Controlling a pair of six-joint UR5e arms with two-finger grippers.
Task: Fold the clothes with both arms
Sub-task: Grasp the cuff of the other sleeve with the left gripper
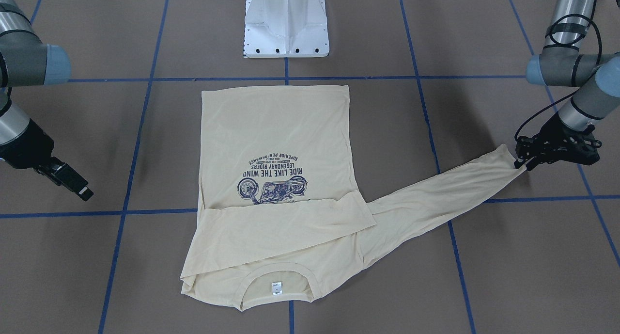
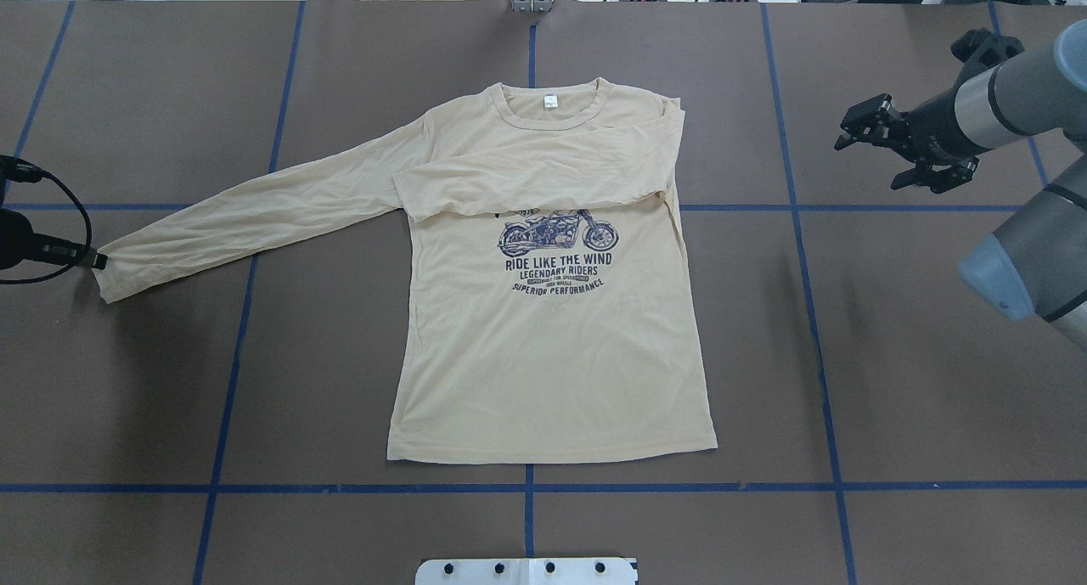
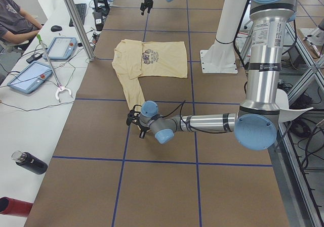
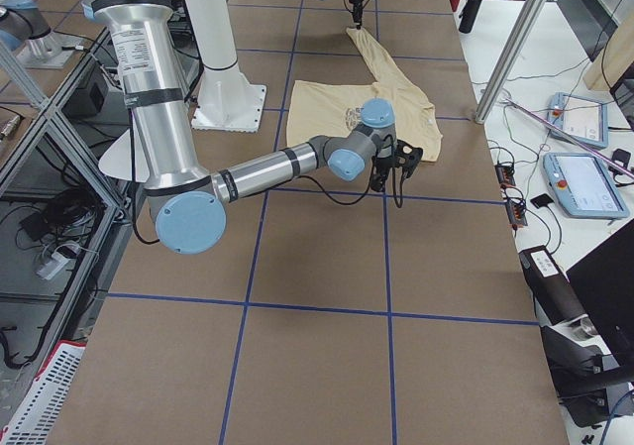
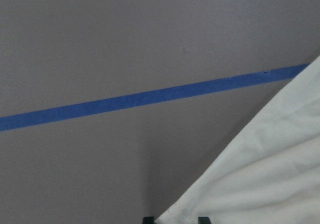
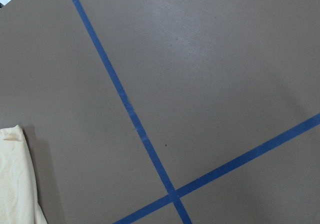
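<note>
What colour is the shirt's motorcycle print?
Navy blue; the motorcycle print on the pale yellow T-shirt shows best in the overhead exterior view.

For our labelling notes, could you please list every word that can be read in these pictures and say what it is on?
"RIDE LIKE THE WIND": print on the T-shirt.
"LEGENDARY RIDERS": same print.
"SUPERIOR PERFORMANCE": same print.
Small line between those: too small to read.
Neck tag: too small to read.
Print's top: hidden under the folded sleeve.
</note>
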